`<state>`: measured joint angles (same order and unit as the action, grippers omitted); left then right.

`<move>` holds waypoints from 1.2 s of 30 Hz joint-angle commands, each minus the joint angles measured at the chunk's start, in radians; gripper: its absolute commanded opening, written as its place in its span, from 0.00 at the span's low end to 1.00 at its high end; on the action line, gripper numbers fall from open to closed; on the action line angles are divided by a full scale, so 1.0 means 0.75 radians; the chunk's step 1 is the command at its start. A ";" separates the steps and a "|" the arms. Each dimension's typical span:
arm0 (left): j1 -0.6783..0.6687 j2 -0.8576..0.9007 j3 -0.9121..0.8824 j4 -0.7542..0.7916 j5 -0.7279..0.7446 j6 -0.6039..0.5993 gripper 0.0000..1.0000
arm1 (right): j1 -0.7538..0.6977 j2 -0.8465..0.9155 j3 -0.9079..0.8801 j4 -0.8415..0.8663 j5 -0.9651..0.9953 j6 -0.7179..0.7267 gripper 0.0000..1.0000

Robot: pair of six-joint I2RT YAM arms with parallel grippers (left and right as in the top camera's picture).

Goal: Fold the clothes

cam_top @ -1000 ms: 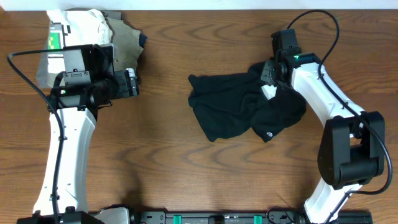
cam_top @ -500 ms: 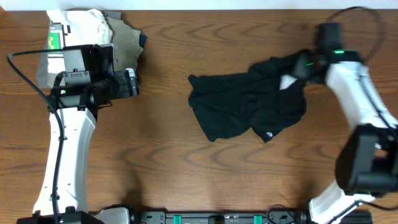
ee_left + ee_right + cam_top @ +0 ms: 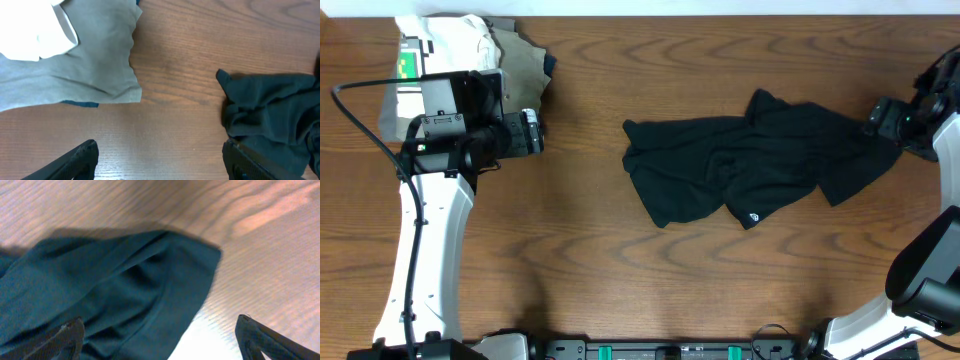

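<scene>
Wooden table fills the view, with the black T-shirt sprawled crumpled right of centre, probably too bunched to fold yet. Spare garments sit parked far left. Left gripper waits beside them, fingers apart. Right gripper hovers at the shirt's right edge, spread wide, empty.

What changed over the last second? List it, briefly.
The right gripper swept far to the right, pulling the black T-shirt by its right side, so the shirt lies spread wider. Its jaws now stand open, so it seems to have let go. The left gripper, also open, and the garment pile stayed put.
</scene>
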<state>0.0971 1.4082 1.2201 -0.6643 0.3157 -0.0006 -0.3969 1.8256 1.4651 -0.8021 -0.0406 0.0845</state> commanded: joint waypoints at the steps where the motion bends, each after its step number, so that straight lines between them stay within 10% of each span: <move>1: 0.002 0.016 0.028 0.020 0.024 -0.006 0.81 | 0.034 -0.037 0.036 -0.018 -0.146 -0.132 0.94; 18: -0.163 0.128 0.028 0.097 0.112 0.135 0.80 | 0.624 0.077 0.080 0.077 -0.131 -0.563 0.77; 31: -0.163 0.132 0.028 0.100 0.076 0.135 0.81 | 0.680 0.312 0.080 0.092 -0.051 -0.657 0.70; 36: -0.163 0.132 0.028 0.100 0.076 0.135 0.81 | 0.676 0.320 0.080 0.105 -0.009 -0.633 0.36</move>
<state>-0.0273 1.5028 1.2201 -0.5934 0.3828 0.0837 0.1078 2.0621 1.5105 -0.7330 -0.0826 -0.3901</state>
